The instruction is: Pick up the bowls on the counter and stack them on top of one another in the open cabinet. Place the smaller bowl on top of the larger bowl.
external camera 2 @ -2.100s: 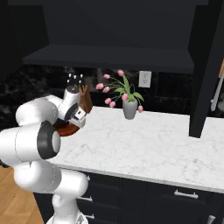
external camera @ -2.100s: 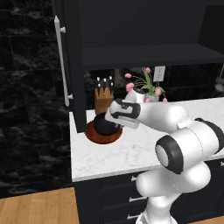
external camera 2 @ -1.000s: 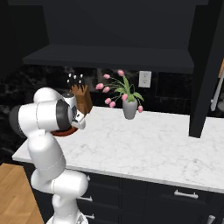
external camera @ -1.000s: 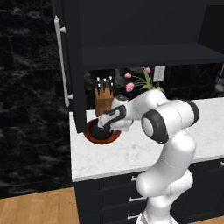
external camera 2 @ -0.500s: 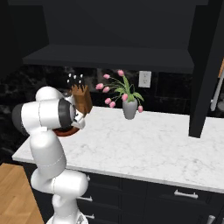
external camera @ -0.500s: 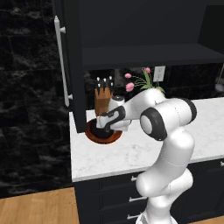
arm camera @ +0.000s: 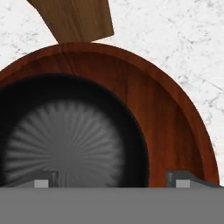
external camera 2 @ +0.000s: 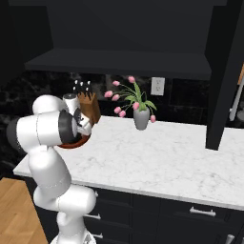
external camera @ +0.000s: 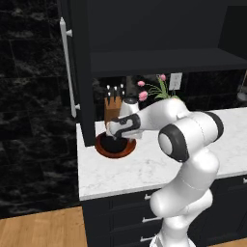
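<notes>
Claw (arm camera: 112,179): spread wide, tips either side of the black bowl's rim, gripping nothing.
Small glossy black round bowl (arm camera: 70,144): directly under the claw, nested inside the brown bowl.
Wide shallow reddish-brown wooden bowl (arm camera: 170,118): under the claw, around the black bowl, resting on the table.
White marble-patterned table (external camera: 144,169): beneath the claw.
Tan wooden knife block (arm camera: 78,19): just beyond the brown bowl's rim from the claw.
Dark navy cabinet shelf (external camera: 159,60): above the claw.
</notes>
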Tool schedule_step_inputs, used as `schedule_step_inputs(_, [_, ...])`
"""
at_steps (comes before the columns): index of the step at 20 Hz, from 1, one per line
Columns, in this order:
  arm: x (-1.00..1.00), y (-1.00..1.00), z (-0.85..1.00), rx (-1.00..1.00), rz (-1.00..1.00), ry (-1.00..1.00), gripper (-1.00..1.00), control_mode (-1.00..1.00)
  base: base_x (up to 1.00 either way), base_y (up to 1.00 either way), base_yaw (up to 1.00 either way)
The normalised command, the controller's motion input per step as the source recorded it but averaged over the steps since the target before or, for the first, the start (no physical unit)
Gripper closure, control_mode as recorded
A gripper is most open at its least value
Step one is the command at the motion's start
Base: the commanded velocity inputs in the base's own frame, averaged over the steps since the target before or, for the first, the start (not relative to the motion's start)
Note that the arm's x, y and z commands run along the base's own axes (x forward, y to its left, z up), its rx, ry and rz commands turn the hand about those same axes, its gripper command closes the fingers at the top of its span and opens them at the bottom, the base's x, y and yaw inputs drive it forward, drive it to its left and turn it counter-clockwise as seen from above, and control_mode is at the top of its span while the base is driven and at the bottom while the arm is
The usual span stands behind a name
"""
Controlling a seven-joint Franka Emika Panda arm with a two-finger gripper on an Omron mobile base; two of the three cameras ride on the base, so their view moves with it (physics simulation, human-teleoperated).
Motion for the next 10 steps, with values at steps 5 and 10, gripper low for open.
schedule_step_inputs(5, [-0.13,-0.28,0.24,0.03,0.0,0.0,-1.0,-1.0,0.0,0.0,0.0])
schedule_step_inputs(10, [0.0,-0.39,0.0,0.04,0.0,0.0,-1.0,-1.0,0.0,0.0,0.0])
